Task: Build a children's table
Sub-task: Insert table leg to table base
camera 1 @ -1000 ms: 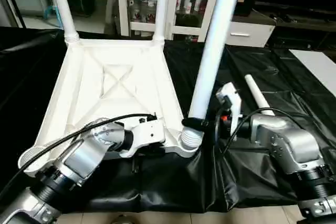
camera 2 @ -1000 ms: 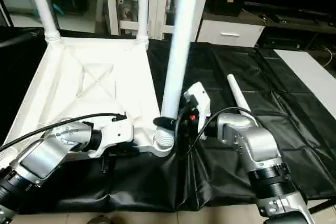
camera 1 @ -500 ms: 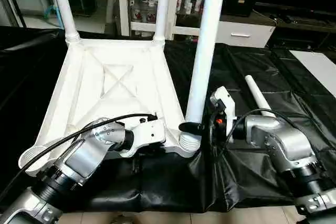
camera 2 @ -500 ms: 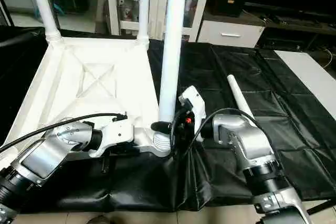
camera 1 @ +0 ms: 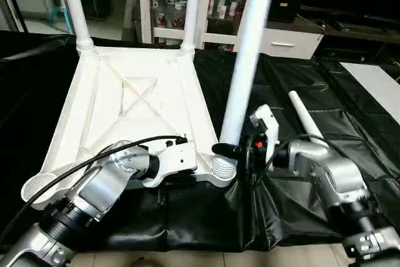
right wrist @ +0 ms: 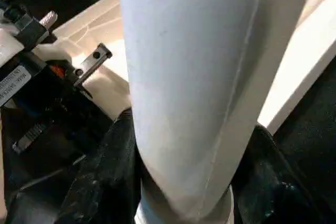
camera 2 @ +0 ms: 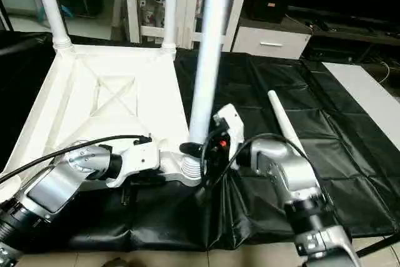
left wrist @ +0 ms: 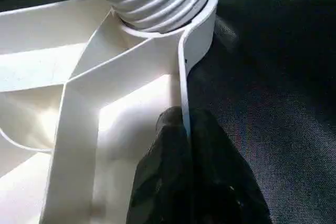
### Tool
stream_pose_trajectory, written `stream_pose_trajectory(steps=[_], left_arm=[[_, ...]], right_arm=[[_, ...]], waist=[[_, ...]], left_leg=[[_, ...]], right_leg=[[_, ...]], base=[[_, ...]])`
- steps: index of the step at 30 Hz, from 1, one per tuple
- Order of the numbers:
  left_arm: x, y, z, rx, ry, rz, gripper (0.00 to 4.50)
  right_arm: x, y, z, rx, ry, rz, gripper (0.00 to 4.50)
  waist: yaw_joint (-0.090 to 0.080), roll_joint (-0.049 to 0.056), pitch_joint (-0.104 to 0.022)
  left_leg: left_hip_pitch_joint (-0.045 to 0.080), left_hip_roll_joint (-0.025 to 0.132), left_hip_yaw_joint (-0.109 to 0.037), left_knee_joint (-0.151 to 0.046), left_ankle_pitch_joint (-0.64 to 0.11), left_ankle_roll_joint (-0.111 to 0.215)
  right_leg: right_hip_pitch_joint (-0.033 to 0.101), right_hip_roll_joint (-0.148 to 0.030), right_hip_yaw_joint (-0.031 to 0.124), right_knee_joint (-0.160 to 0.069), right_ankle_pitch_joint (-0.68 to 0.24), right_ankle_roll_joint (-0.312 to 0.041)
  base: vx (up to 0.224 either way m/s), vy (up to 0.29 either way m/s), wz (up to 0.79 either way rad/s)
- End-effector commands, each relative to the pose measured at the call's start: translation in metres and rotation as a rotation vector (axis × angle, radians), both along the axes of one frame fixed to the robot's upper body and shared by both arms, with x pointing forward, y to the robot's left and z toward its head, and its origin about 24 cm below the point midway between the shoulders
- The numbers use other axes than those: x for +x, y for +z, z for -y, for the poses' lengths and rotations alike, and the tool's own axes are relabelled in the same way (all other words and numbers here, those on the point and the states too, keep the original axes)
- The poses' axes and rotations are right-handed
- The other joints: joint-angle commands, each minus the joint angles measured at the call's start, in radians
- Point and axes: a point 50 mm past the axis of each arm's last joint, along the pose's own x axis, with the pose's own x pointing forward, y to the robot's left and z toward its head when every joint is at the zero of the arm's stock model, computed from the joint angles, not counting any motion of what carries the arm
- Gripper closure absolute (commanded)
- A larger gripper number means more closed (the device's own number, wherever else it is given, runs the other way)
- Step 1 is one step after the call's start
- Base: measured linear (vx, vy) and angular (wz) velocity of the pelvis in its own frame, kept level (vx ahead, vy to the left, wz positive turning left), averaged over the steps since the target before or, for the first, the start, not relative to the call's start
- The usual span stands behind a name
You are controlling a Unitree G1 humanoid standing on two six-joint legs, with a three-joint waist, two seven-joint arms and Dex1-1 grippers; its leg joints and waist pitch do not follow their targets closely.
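The children's table top (camera 1: pixel 134 101) lies upside down on the black cloth, its ribbed underside facing up. Two white legs (camera 1: pixel 75 4) (camera 1: pixel 191 4) stand in its far corner sockets. A third leg (camera 1: pixel 247 48) stands in the near right socket (camera 1: pixel 224 168), leaning slightly right. My right gripper (camera 1: pixel 230 150) is shut on that leg just above the socket, one black finger (right wrist: pixel 113 171) on each side of it. My left gripper (left wrist: pixel 184 124) is shut on the top's thin near rim beside the same socket. A fourth leg (camera 1: pixel 302 117) lies loose on the cloth to the right.
The near left socket (camera 1: pixel 34 186) holds nothing. A flat white board (camera 1: pixel 378 85) lies at the far right of the black-draped worktable (camera 1: pixel 187 217). A white glass-door cabinet (camera 1: pixel 215 4) stands behind it. A black cable runs along my left forearm (camera 1: pixel 94 192).
My right gripper has brought the third leg only a little closer to upright over the near right socket. The left gripper has kept its hold on the rim.
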Motion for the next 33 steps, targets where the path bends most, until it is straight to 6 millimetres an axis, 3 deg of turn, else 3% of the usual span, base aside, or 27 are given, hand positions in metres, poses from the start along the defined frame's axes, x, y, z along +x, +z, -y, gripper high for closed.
stream_pose_trajectory(steps=[1, 3, 4, 9, 12, 13, 16, 17, 22, 24, 26, 31, 33], left_arm=[[-0.005, -0.013, 0.004, 0.0, -0.002, -0.039, 4.5], [-0.001, -0.011, 0.006, -0.017, 0.019, -0.024, 4.5], [0.002, -0.011, 0.008, -0.026, 0.034, -0.016, 4.5], [0.006, -0.01, 0.01, -0.031, 0.045, -0.003, 4.5], [0.009, -0.008, 0.01, -0.034, 0.055, 0.006, 4.5], [0.01, -0.008, 0.01, -0.034, 0.06, 0.01, 4.5], [0.012, -0.007, 0.009, -0.033, 0.07, 0.017, 4.5], [0.013, -0.007, 0.009, -0.033, 0.076, 0.021, 4.5], [0.014, -0.007, 0.008, -0.033, 0.083, 0.024, 4.5], [0.014, -0.007, 0.008, -0.032, 0.086, 0.026, 4.5], [0.014, -0.007, 0.007, -0.031, 0.088, 0.026, 4.5], [0.014, -0.007, 0.006, -0.025, 0.081, 0.024, 4.5], [0.014, -0.007, 0.006, -0.023, 0.077, 0.026, 4.5]], right_arm=[[-0.005, -0.016, 0.015, -0.047, -0.079, -0.053, 2.62], [-0.011, -0.023, 0.016, -0.02, -0.105, -0.067, 2.63], [-0.014, -0.027, 0.017, -0.002, -0.121, -0.075, 2.63], [-0.019, -0.034, 0.017, 0.028, -0.158, -0.082, 2.63], [-0.022, -0.039, 0.018, 0.056, -0.196, -0.083, 2.63], [-0.024, -0.04, 0.017, 0.06, -0.202, -0.08, 2.63], [-0.027, -0.042, 0.016, 0.058, -0.196, -0.06, 2.63], [-0.029, -0.043, 0.015, 0.047, -0.184, -0.044, 2.63], [-0.032, -0.044, 0.014, 0.034, -0.166, -0.022, 2.63], [-0.034, -0.045, 0.015, 0.021, -0.153, -0.017, 2.63], [-0.035, -0.047, 0.014, 0.007, -0.138, -0.014, 2.63], [-0.038, -0.049, 0.015, -0.063, -0.088, -0.001, 2.63], [-0.037, -0.05, 0.015, -0.091, -0.073, 0.002, 2.63]], waist=[[-0.011, 0.004, -0.037], [-0.012, 0.004, -0.036], [-0.011, 0.006, -0.034], [-0.019, 0.008, -0.031], [-0.026, 0.015, -0.034], [-0.029, 0.015, -0.035], [-0.032, 0.015, -0.032], [-0.031, 0.011, -0.032], [-0.036, 0.011, -0.028], [-0.04, 0.016, -0.026], [-0.045, 0.024, -0.023], [-0.054, 0.024, -0.018], [-0.06, 0.027, -0.015]], left_leg=[[0.026, 0.023, -0.011, -0.083, -0.439, -0.043], [0.027, 0.022, -0.012, -0.083, -0.452, -0.037], [0.034, 0.021, -0.011, -0.081, -0.471, -0.035], [0.038, 0.02, -0.02, -0.081, -0.52, -0.038], [0.039, 0.023, -0.025, -0.092, -0.535, -0.042], [0.033, 0.025, -0.027, -0.098, -0.535, -0.043], [0.035, 0.023, -0.027, -0.1, -0.566, -0.043], [0.038, 0.023, -0.028, -0.098, -0.572, -0.041], [0.041, 0.021, -0.031, -0.098, -0.592, -0.038], [0.041, 0.024, -0.034, -0.102, -0.621, -0.039], [0.049, 0.03, -0.038, -0.11, -0.671, -0.052], [0.05, 0.029, -0.038, -0.112, -0.697, -0.056], [0.052, 0.03, -0.04, -0.116, -0.729, -0.059]], right_leg=[[0.001, -0.052, 0.023, -0.105, -0.553, -0.061], [0.0, -0.053, 0.024, -0.109, -0.579, -0.054], [-0.008, -0.054, 0.025, -0.116, -0.608, -0.05], [-0.005, -0.06, 0.013, -0.133, -0.71, -0.026], [0.007, -0.062, 0.003, -0.14, -0.675, -0.037], [0.013, -0.062, 0.001, -0.137, -0.651, -0.04], [0.013, -0.063, -0.011, -0.143, -0.657, -0.035], [0.015, -0.072, -0.017, -0.15, -0.686, -0.026], [0.013, -0.076, -0.026, -0.162, -0.727, -0.016], [0.019, -0.078, -0.04, -0.166, -0.722, -0.014], [0.024, -0.076, -0.051, -0.167, -0.684, -0.023], [0.025, -0.081, -0.055, -0.173, -0.716, -0.014], [0.027, -0.077, -0.067, -0.177, -0.731, -0.008]], base=[[0.0, 0.0, 0.0], [0.0, 0.0, 0.0], [0.0, 0.0, 0.0], [0.0, 0.0, 0.0], [0.0, 0.0, 0.0], [0.0, 0.0, 0.0], [0.0, 0.0, 0.0], [0.0, 0.0, 0.0], [0.0, 0.0, 0.0], [0.0, 0.0, 0.0], [0.0, 0.0, 0.0], [0.0, 0.0, 0.0], [0.0, 0.0, 0.0]])
